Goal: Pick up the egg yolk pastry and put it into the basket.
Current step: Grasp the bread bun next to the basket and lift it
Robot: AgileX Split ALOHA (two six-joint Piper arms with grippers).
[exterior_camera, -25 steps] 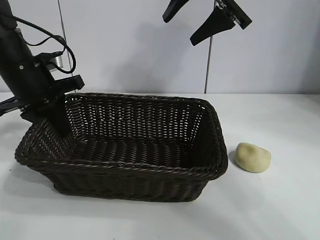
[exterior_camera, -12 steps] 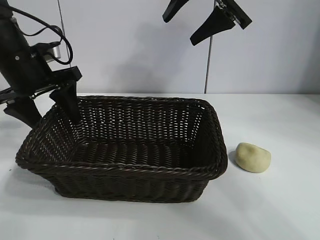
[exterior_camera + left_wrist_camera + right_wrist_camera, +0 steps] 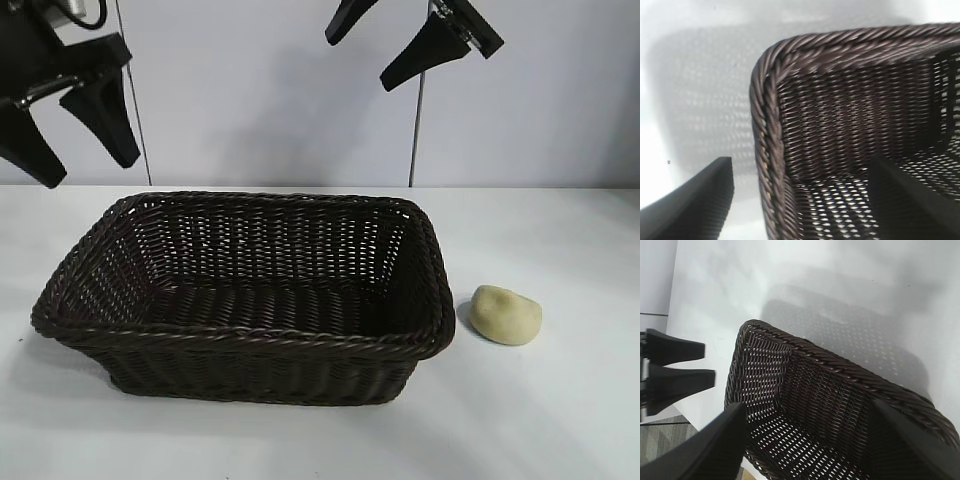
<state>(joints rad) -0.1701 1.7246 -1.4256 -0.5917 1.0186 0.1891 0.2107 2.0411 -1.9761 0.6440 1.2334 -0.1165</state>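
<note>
Both tools hang in the air with their fingers spread and nothing between them. From the exterior view, the left tool (image 3: 68,128) sits high at the upper left, above and outside the basket's (image 3: 240,340) left end, clear of the rim. Well below it and far across to the right lies the egg yolk pastry (image 3: 506,315), a small pale yellow, slightly lumpy dome with a matte surface, resting on the white table (image 3: 560,420) just beside the basket's right end. The basket is large, rectangular, dark brown wicker with sloping sides and a braided rim, and nothing lies inside it. Behind is a plain pale panelled wall. The right tool (image 3: 385,55) is high at top centre, above the basket's far right corner, its dark fingers angled downward.

From the left wrist view, two dark fingers (image 3: 695,210) frame one braided corner of the basket (image 3: 765,130) below, with white table beside it.

From the right wrist view, two dark fingers (image 3: 710,450) frame the basket (image 3: 840,372) below, and the left tool (image 3: 675,367) shows farther off beyond the basket's end.
</note>
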